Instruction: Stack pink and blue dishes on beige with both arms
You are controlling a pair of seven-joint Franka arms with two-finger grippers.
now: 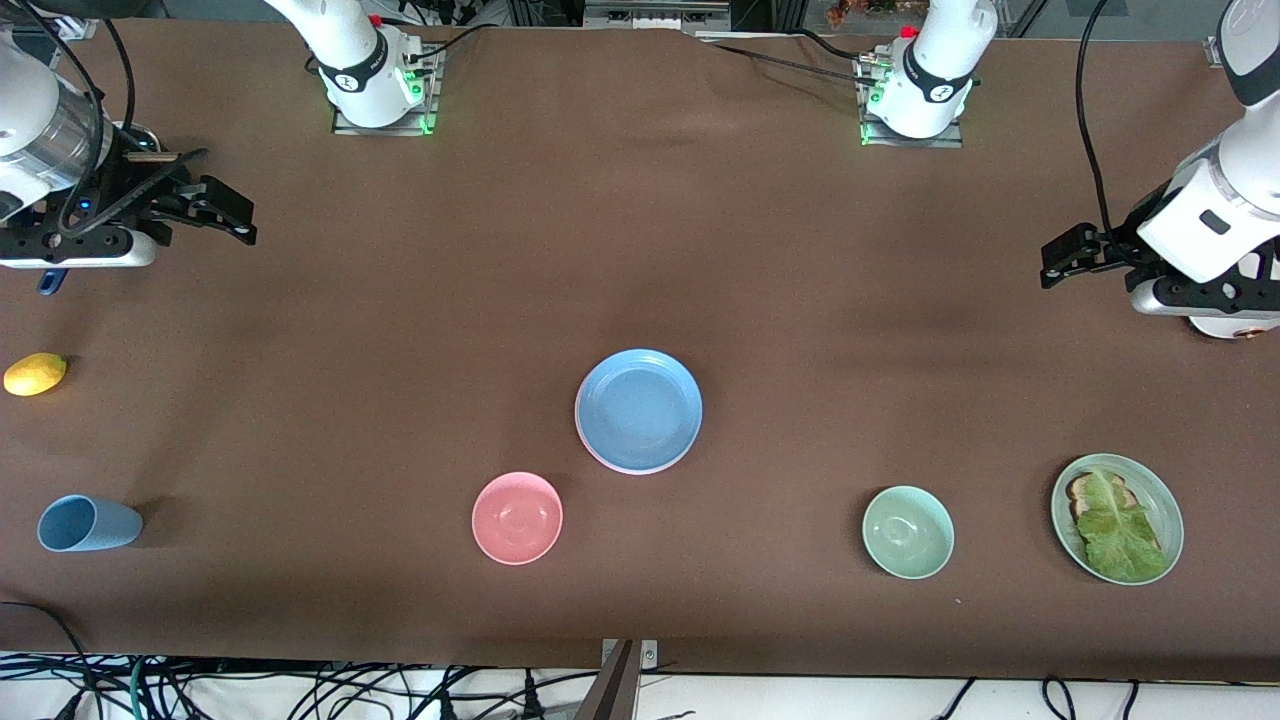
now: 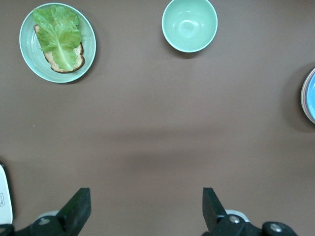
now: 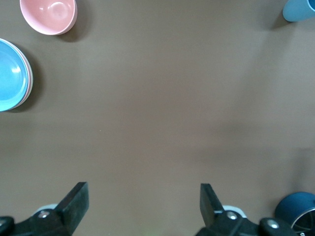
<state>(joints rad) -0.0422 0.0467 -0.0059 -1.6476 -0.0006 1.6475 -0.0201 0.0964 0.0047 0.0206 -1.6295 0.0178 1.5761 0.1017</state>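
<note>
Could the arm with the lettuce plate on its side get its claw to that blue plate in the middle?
Probably yes. The left claw hangs open over bare table near its end, and nothing stands between it and the blue plate. The green bowl sits nearer the front camera, out of the way.

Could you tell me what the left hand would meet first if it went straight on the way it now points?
Probably only bare table. The left hand, open, looks down on the brown surface, with nothing straight ahead between its fingers. The green bowl and the plate with lettuce lie off that line, though depth is hard to judge.
</note>
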